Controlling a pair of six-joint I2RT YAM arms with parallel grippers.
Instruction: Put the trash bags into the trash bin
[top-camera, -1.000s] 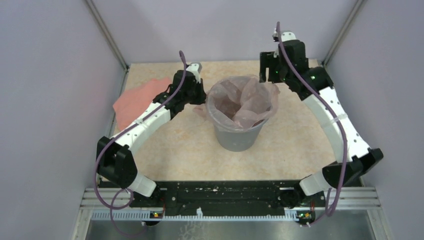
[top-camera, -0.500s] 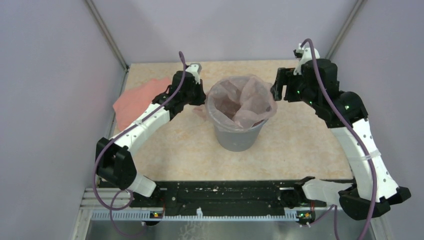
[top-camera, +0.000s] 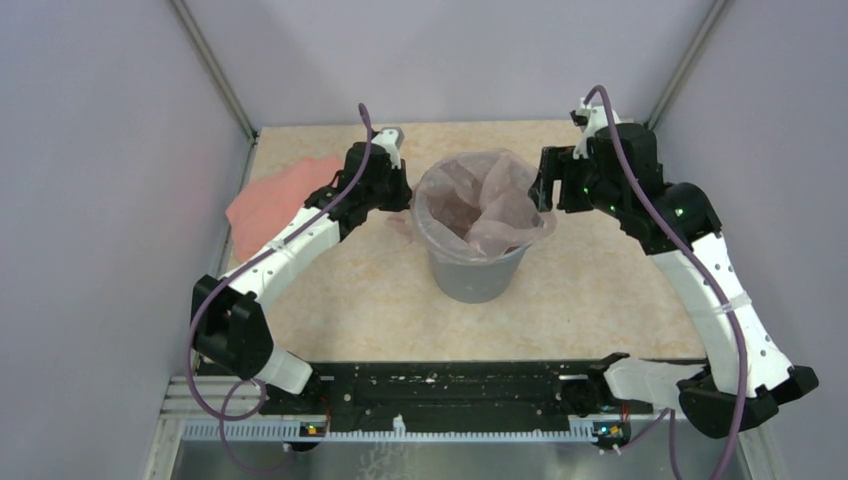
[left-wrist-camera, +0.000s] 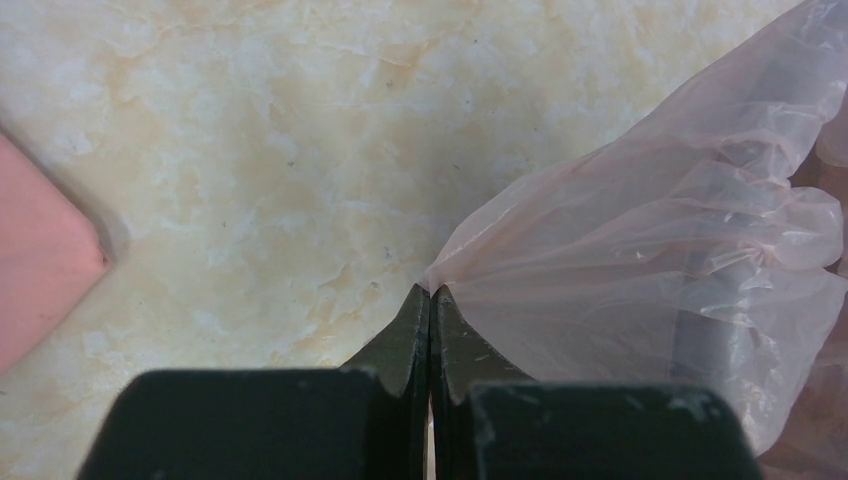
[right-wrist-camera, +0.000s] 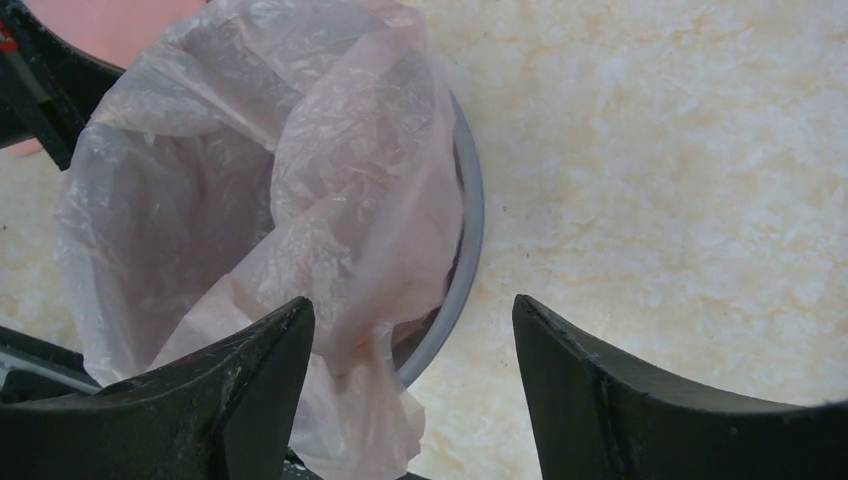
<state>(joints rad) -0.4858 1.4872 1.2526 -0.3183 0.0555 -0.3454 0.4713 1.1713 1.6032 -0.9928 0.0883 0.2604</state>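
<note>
bag: trash bags (top-camera: 483, 203) bunched in trash bin (top-camera: 474, 276), one edge over the left rim | left gripper (left-wrist-camera: 430, 296) clenched on that edge | right gripper (right-wrist-camera: 410, 308) released, jaws straddling the right rim | risk: you tug left, film tears or bin tips

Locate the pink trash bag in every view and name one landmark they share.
Top external: the trash bag at centre, draped over the trash bin.
Left wrist: the bag fills the right half, edge pinched in the left gripper.
Right wrist: the bag sits upper left, inside the bin.
Shared landmark: the marbled tabletop.
</note>
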